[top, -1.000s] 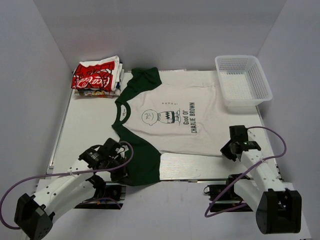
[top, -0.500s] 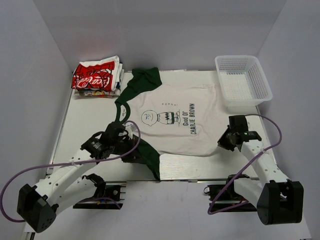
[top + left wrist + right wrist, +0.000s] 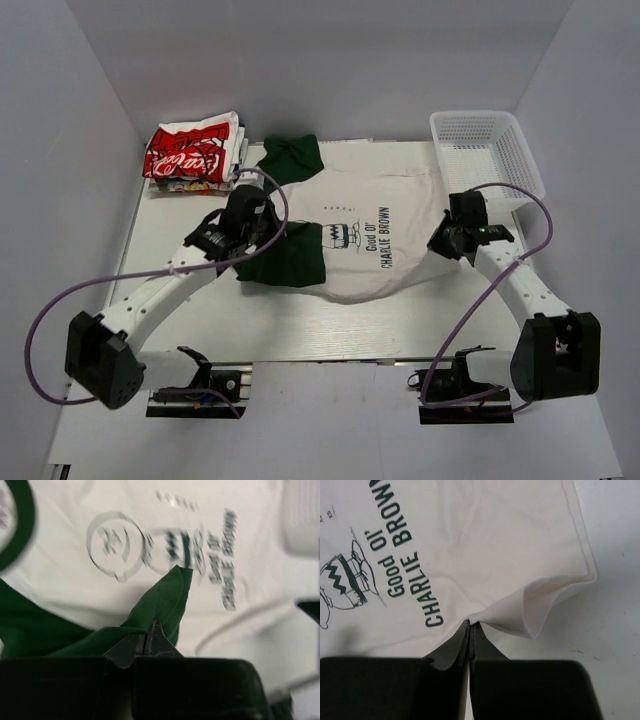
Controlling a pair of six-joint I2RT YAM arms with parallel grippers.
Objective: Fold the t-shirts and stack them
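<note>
One white fabric t-shirt with dark green sleeves and Charlie Brown print, spread over the middle of the pale table and held at both sides.

Left gripper pinched tight on the near dark green sleeve, with the sleeve held up in the air above the cartoon face on the chest. Right gripper closed on the white hem toward the right edge, with the cloth raised in a small fold. At the far left corner, a stack of folded tees, topmost one white with red print. At the far right corner, a white plastic mesh basket.
</note>
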